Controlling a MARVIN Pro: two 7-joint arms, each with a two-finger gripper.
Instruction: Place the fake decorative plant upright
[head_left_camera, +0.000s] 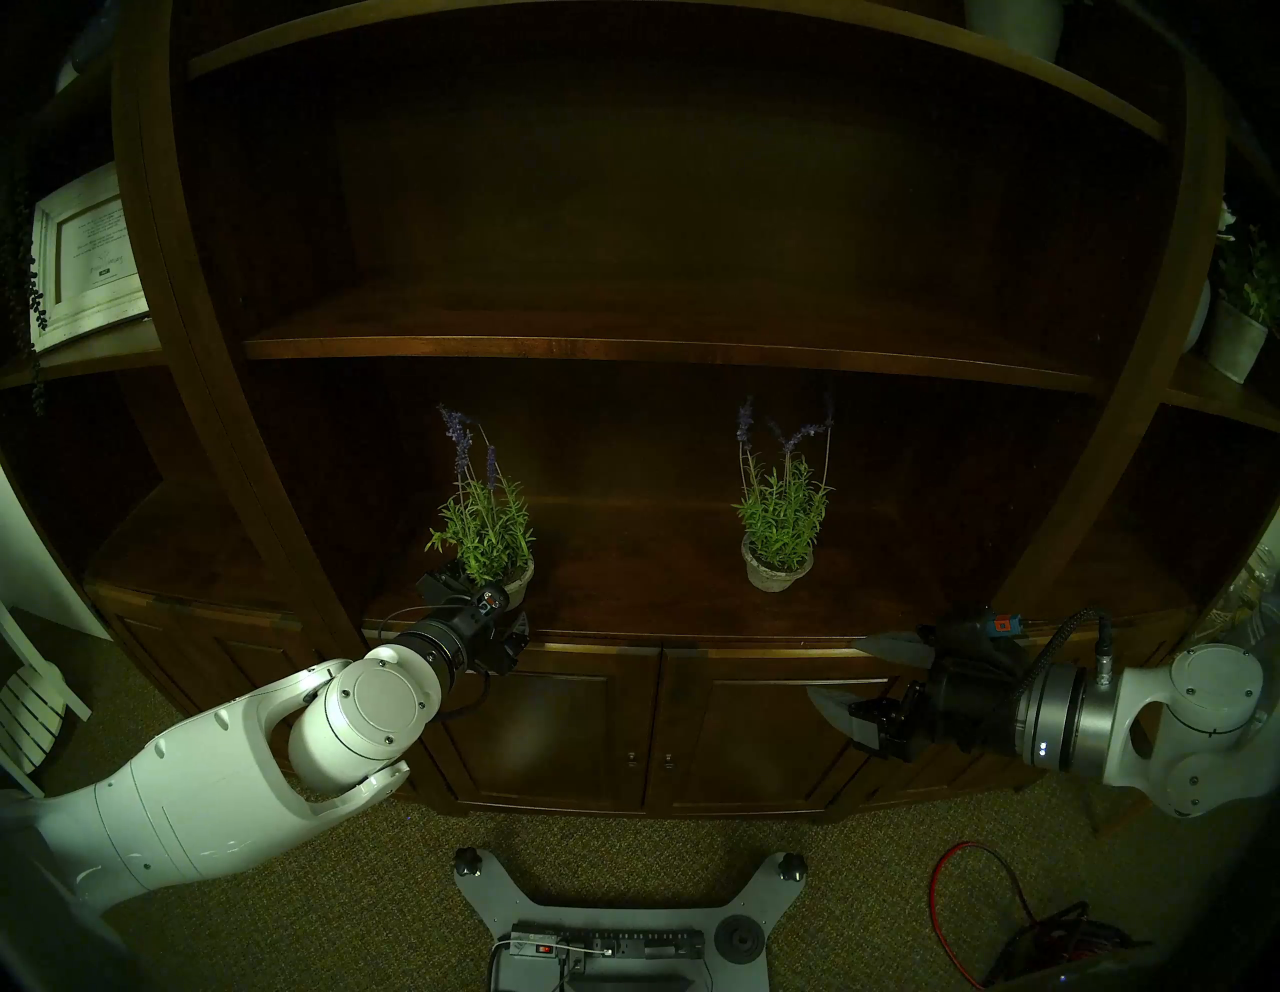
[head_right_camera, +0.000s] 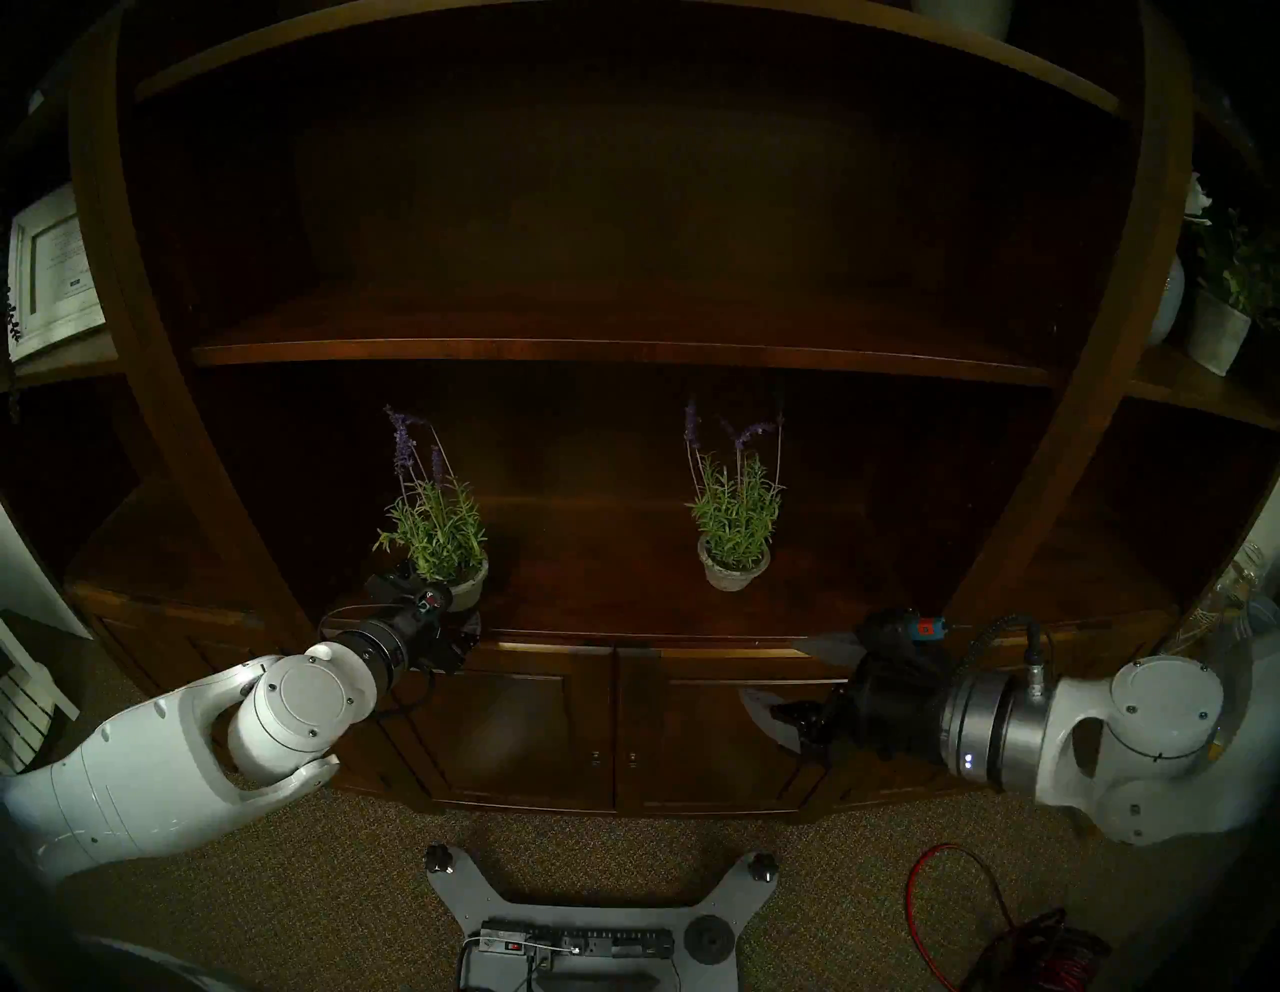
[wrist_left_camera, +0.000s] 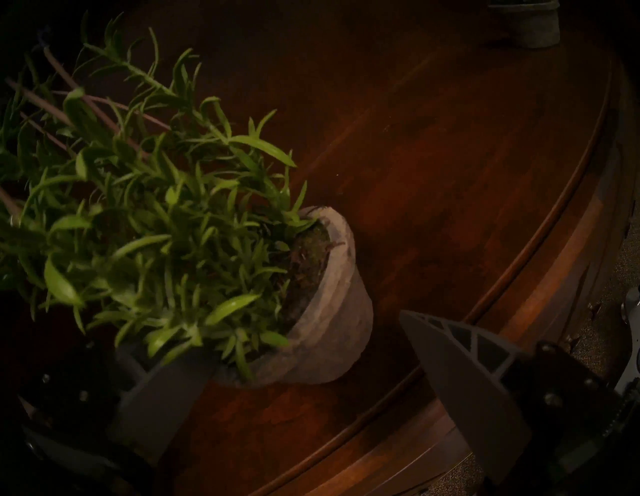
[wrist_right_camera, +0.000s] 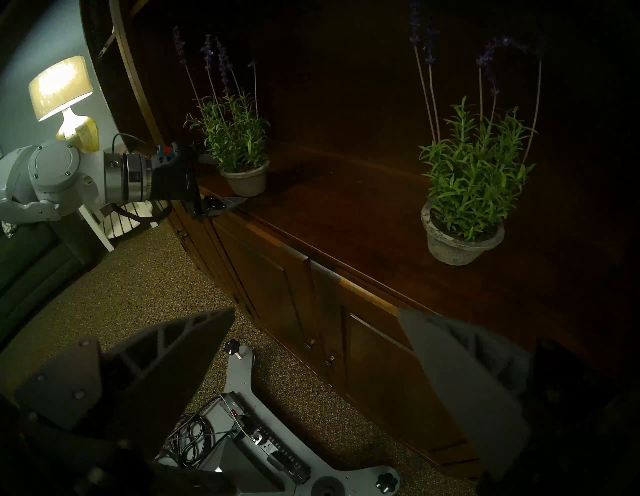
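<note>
Two fake lavender plants in grey pots stand upright on the wooden shelf counter (head_left_camera: 658, 603). The left plant (head_left_camera: 485, 533) also shows in the right head view (head_right_camera: 436, 533) and the right wrist view (wrist_right_camera: 235, 138). My left gripper (head_left_camera: 485, 606) is open at this plant's pot (wrist_left_camera: 332, 311). One finger is half hidden under the leaves beside the pot; the other finger (wrist_left_camera: 467, 374) stands apart from it. The right plant (head_left_camera: 783, 519) stands alone at mid-shelf (wrist_right_camera: 474, 180). My right gripper (head_left_camera: 838, 668) is open and empty in front of the cabinet, higher than the counter edge.
An upper shelf board (head_left_camera: 658, 346) runs above the plants' flower tips. Closed cabinet doors (head_left_camera: 589, 727) lie below the counter. My base (head_left_camera: 609, 921) and a red cable (head_left_camera: 970, 893) are on the carpet. A framed picture (head_left_camera: 83, 256) and another potted plant (head_left_camera: 1240, 325) sit in the side shelves.
</note>
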